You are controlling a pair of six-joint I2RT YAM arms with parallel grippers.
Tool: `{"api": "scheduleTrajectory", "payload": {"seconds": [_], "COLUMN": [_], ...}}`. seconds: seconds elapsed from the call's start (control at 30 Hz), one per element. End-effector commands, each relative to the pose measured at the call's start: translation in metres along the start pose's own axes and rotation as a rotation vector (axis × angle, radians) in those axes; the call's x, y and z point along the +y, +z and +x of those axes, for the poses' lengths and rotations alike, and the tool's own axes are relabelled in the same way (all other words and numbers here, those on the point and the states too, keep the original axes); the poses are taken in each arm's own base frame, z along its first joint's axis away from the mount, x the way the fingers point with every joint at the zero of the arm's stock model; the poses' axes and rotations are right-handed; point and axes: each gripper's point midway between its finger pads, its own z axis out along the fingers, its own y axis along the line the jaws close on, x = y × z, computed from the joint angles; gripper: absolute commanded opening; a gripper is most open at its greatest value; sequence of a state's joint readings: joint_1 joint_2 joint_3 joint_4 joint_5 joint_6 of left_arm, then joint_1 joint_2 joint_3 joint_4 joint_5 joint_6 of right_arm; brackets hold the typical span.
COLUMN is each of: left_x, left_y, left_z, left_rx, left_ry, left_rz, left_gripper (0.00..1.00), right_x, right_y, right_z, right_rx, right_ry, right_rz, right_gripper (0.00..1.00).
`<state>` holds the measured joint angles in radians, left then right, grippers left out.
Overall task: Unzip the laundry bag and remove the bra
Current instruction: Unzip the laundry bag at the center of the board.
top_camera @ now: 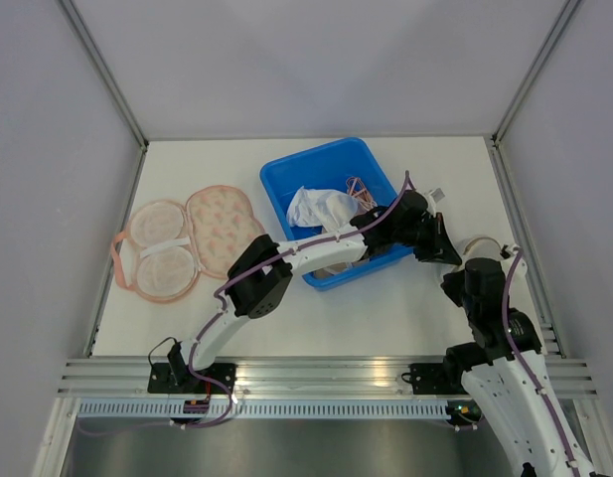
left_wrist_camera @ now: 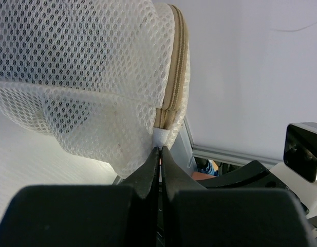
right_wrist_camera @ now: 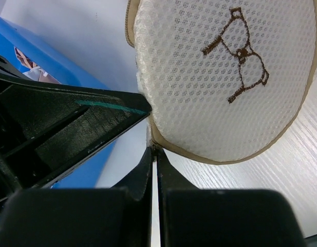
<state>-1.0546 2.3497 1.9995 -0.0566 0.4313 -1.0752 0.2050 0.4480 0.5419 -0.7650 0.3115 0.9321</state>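
Observation:
The laundry bag (right_wrist_camera: 220,77) is a round white mesh pouch with a beige zipper (left_wrist_camera: 176,67) and a brown embroidered bra. It is held up above the table at the right, mostly hidden by both arms in the top view (top_camera: 483,243). My left gripper (left_wrist_camera: 160,149) is shut on a white fabric tab at the end of the zipper. My right gripper (right_wrist_camera: 155,150) is shut on the bag's beige rim. The zipper looks closed. What is inside the bag is hidden.
A blue bin (top_camera: 286,179) with white cloth and a pink item stands behind the left arm, which reaches across it. A pink floral bra-shaped item (top_camera: 187,243) lies at the table's left. The metal frame rail runs along the right edge, close to the bag.

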Motion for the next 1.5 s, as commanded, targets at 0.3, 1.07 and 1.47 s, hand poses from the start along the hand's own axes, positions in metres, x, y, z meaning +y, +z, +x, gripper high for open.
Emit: {"api": "scheduleTrajectory", "payload": {"seconds": [0.3,1.07,1.47], "left_x": [-0.028,-0.016,-0.028], "left_y": [-0.015,-0.03,-0.058], "left_z": [-0.04,-0.109,-0.103], "left_rx": [-0.042,-0.113,-0.095], "left_ry": [0.112,0.178,0.219], "left_rz": [0.105,0.14,0.094], "left_gripper": [0.02,0.02,0.52], "right_x": [-0.016,-0.018,0.029], "right_y": [0.007,0.008,0.017], "right_z": [0.026,0.013,-0.017], "right_rx": [0.095,0.064,0.028], "right_ry": [-0.001,0.022,-0.008], "right_rz": [0.054,0.142,0.059], "right_gripper": [0.04,0.0,0.0]}}
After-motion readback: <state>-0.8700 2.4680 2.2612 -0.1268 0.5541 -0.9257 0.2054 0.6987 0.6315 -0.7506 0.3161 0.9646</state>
